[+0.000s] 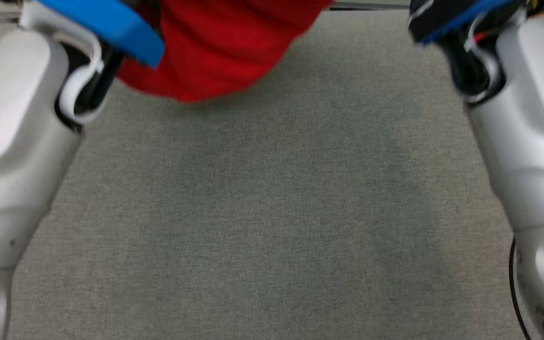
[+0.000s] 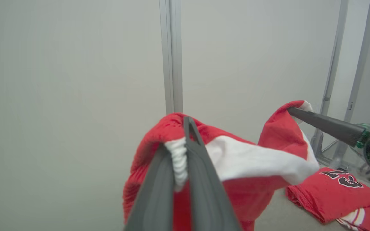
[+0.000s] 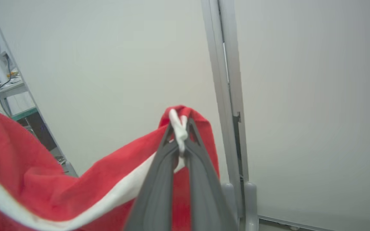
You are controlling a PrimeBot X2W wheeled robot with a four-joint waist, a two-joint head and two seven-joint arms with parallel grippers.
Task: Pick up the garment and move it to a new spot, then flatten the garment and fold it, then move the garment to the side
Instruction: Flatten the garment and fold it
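Left wrist view: left claw [image 2: 176,139] is pinching the white ribbed edge of the red garment [image 2: 262,141], fingers pressed together on the cloth. Same for right claw [image 3: 180,128], which is clamping another bunch of white trim at a red edge. Garment is hanging slack between both claws, with a white band sagging across the middle. Head view: it is showing at the far edge, left of centre, over the grey tabletop [image 1: 272,212], between two pale forearms [image 1: 7,141]; can't tell if its lower part is touching. Folded red shirt [image 2: 336,195] with dark numerals is lying on the tabletop at far right.
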